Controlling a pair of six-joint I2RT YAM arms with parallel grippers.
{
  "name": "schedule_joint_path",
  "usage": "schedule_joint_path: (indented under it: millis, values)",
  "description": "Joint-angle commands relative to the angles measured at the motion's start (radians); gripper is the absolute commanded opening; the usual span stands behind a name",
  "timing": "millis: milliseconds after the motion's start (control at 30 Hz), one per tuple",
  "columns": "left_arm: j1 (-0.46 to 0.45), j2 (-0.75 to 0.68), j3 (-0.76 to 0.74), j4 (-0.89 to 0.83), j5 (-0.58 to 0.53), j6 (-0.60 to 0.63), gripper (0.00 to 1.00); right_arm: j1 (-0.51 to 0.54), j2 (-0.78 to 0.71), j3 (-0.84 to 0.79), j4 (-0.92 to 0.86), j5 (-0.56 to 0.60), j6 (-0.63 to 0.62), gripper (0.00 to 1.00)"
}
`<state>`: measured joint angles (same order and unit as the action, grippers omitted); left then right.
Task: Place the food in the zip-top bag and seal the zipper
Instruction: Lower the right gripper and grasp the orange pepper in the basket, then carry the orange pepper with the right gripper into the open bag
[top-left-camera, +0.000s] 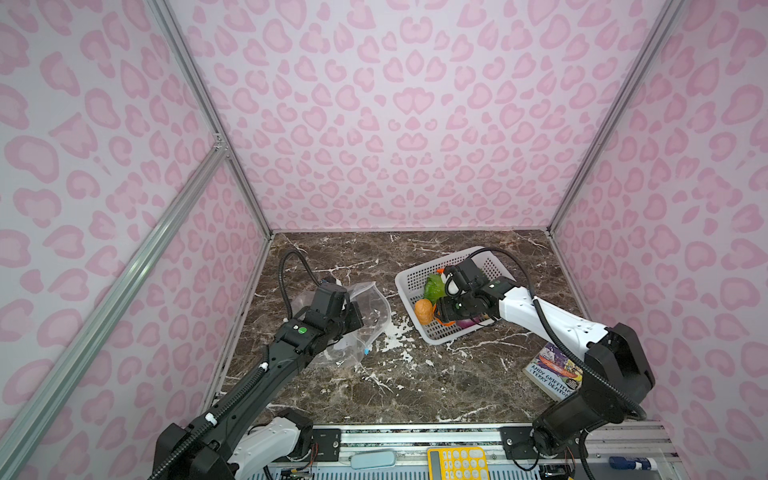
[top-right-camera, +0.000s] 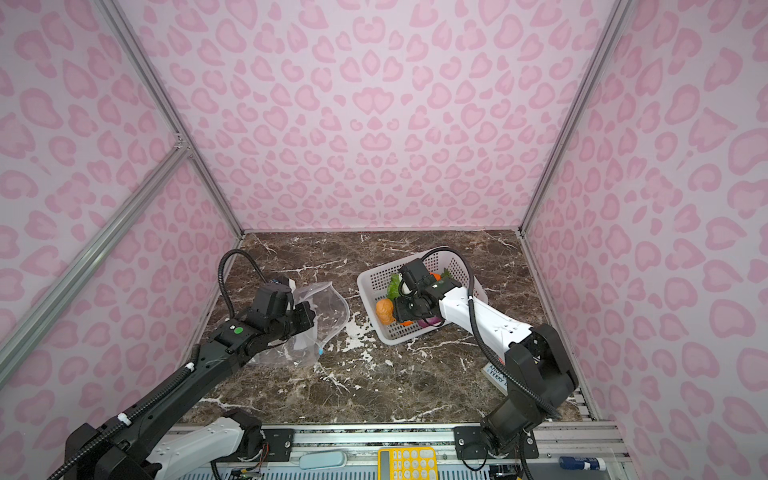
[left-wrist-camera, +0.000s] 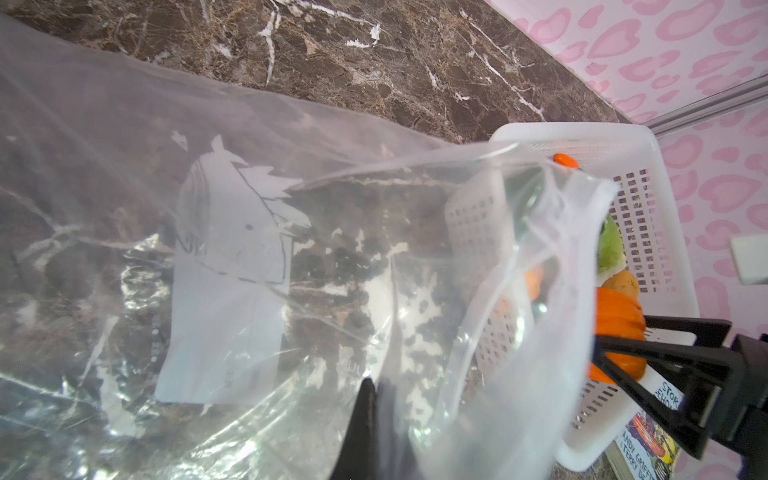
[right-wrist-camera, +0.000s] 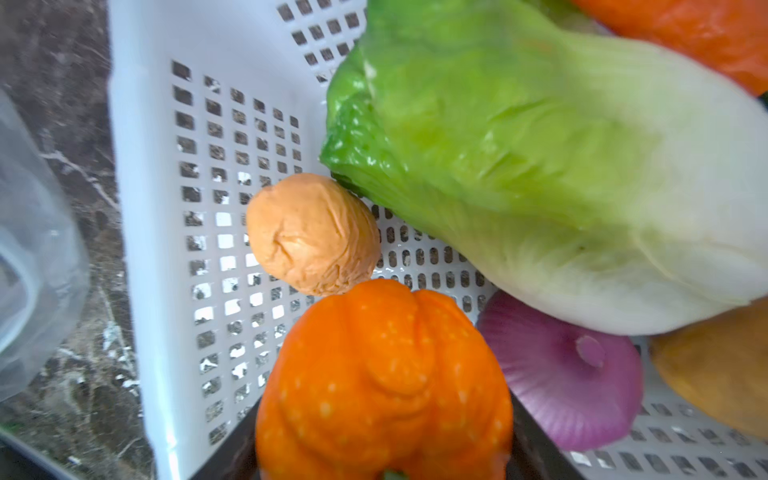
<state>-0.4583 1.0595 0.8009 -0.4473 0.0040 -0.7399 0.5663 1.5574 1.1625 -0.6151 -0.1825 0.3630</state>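
Grabbing pumpkin (right-wrist-camera: 382, 374) from basket (top-left-camera: 415, 274) with right gripper (left-wrist-camera: 619, 338), left gripper (top-left-camera: 354, 318) pinching bag (top-left-camera: 374, 303) mouth open; next probably carry it into bag.

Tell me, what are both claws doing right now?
Left gripper shut on zip-top bag. Right gripper shut on pumpkin, in basket. Bag empty. Nothing between basket and bag.

From above my right arm (top-left-camera: 540, 311) hides most of the pumpkin (top-left-camera: 441, 321) and the onion (top-left-camera: 467, 323) (only slivers show) and half the book (top-left-camera: 552, 372), and my right wrist view crops the carrot (right-wrist-camera: 685, 33) and second potato (right-wrist-camera: 717, 376).
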Motion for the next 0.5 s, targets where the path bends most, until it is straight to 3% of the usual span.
schedule_joint_path:
  millis: [0,300,467]
  values:
    - [0.000,-0.004,0.004,0.012,0.007,-0.007,0.03,-0.031,-0.032,-0.028,0.055,-0.096,0.029,0.51]
    - [0.001,0.009,0.002,0.034,0.048,-0.013,0.03,-0.045,-0.145,-0.110,0.253,-0.300,0.100,0.47]
    - [0.001,0.020,0.013,0.046,0.106,-0.008,0.03,0.021,-0.167,-0.122,0.403,-0.377,0.155,0.45]
